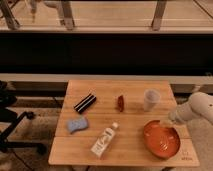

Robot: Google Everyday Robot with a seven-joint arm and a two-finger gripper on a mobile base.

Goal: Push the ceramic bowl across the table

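The ceramic bowl, wide, shallow and orange-red, sits on the light wooden table near its front right corner. My white arm comes in from the right edge. My gripper is at the bowl's far right rim, right at or touching it. A small dark logo marks the table's front right corner.
A translucent whitish cup stands just behind the bowl. A small red-brown item lies mid-table. A black striped bar, a blue sponge and a white bottle lie to the left. A black chair stands left of the table.
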